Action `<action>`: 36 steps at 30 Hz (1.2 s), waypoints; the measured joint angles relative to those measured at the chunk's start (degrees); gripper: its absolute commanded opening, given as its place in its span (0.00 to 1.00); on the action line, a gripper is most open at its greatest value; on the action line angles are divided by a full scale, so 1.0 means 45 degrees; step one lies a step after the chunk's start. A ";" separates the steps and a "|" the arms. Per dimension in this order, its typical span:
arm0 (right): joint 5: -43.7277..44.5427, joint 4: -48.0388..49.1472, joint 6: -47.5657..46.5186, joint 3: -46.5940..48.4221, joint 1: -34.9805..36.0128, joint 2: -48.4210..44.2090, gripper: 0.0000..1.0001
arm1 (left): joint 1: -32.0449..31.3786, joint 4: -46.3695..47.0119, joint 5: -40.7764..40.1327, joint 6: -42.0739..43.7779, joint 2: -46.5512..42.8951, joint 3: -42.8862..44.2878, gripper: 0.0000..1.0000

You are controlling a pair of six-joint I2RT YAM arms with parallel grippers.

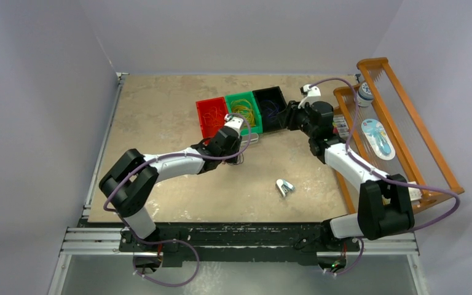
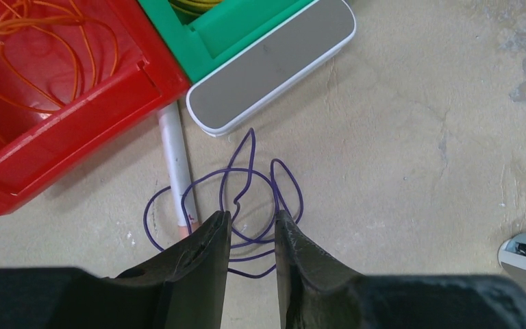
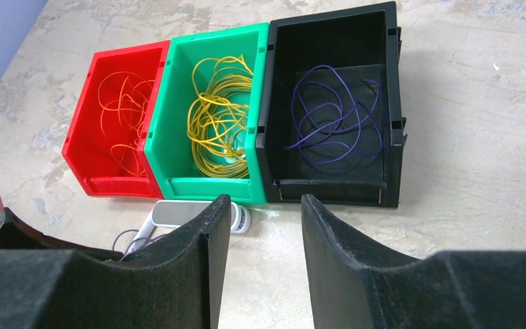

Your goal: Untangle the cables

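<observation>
Left gripper (image 2: 252, 223) hangs low over the beige stone-patterned tabletop (image 2: 418, 171), its jaws a narrow way apart and, as far as we can see, clamped on nothing. Right gripper (image 3: 266, 205) stands somewhat wider and empty, facing the bins.

We judge the main risk to lie in the closing move. The loose dark purple cable (image 2: 246, 173) lies flat in several overlapping loops right under the left fingertips. A pinch there could catch two or three strands at once and tighten the tangle instead of opening it. A thin white stick (image 2: 177, 157) lies across the left side of the loops, so a lift could drag it along. The flat white device with a grey top (image 2: 270, 65) sits just beyond the topmost loop, where the wire could snag. Being so thin and flat on the table, the wire could also slip out from between the pads.

The other cables look sorted already: orange-red wire (image 3: 127, 110) in the red plastic bin (image 3: 85, 147), yellow wire (image 3: 216, 116) in the green plastic bin (image 3: 161, 123), and more purple wire (image 3: 332, 120) in the black plastic bin (image 3: 397, 103), each in loose, springy coils.
</observation>
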 measured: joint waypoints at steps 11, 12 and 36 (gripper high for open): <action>-0.0321 -0.0005 0.0000 -0.0010 0.0000 -0.0053 0.44 | 0.0010 0.0029 -0.0471 0.0369 0.0500 0.0389 0.29; -0.0350 -0.0005 0.0000 -0.0010 0.0000 -0.0053 0.44 | 0.0015 0.0049 -0.0466 0.0379 0.0607 0.0393 0.28; -0.0738 0.1559 0.0860 -0.2263 0.0000 -0.1928 0.77 | 0.0121 -0.0087 0.0253 0.0578 -0.1681 0.0539 0.00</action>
